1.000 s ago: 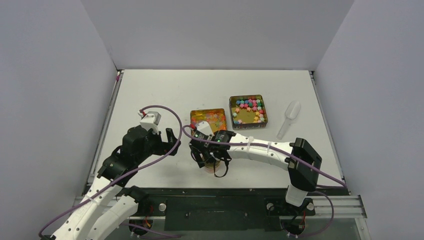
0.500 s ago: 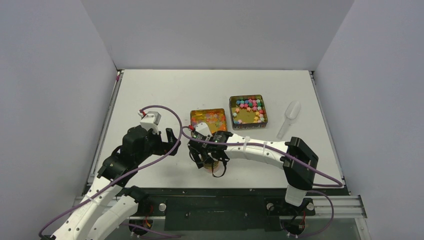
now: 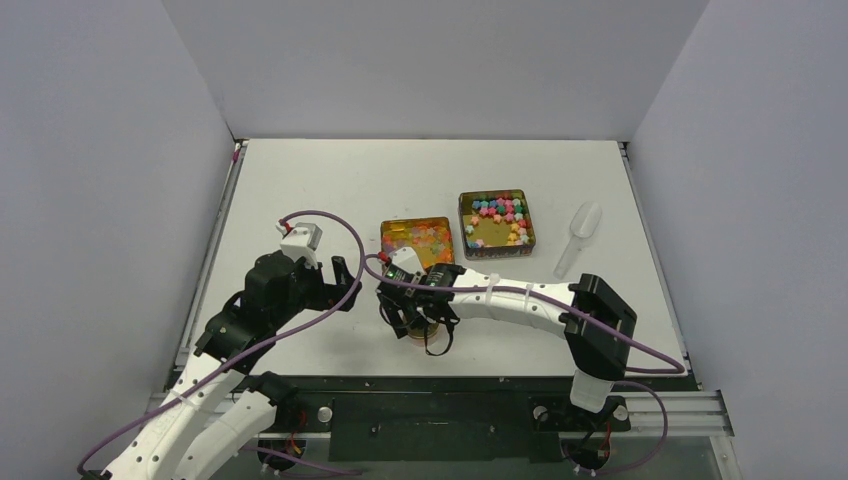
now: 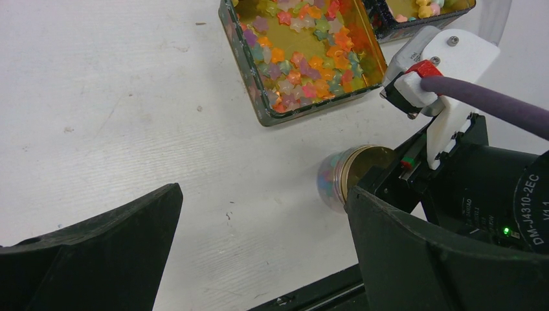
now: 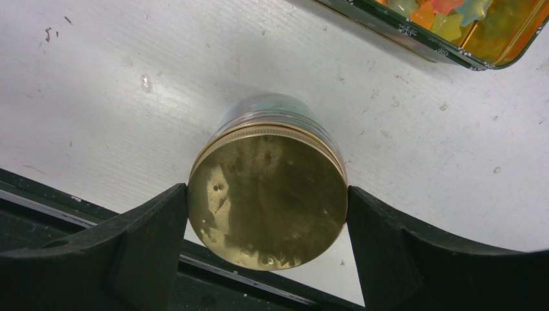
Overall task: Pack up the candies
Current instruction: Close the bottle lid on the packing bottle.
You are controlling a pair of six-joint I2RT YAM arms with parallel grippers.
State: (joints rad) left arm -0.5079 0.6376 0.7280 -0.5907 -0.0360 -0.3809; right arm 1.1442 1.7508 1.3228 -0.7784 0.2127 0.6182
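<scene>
A small clear jar [image 4: 329, 180] holding coloured candies stands near the table's front edge, with a gold lid [image 5: 268, 194] on top. My right gripper [image 5: 267, 217] is shut on the lid, one finger [image 5: 145, 230] on each side; in the top view it [image 3: 421, 322] covers the jar. Translucent orange, red and yellow candies [image 4: 304, 55] lie in a square tin [image 3: 417, 240]. Opaque blue, green, pink and yellow candies [image 3: 498, 215] lie in a second tin [image 3: 528, 232]. My left gripper [image 4: 265, 259] is open and empty, just left of the jar.
A clear plastic scoop [image 3: 578, 237] lies on the table to the right of the tins. The black front rail [image 5: 78, 214] runs close below the jar. My right wrist [image 4: 479, 188] fills the space to the right of the left gripper.
The right wrist has stayed over the jar, still holding the lid. The left arm has not moved.
</scene>
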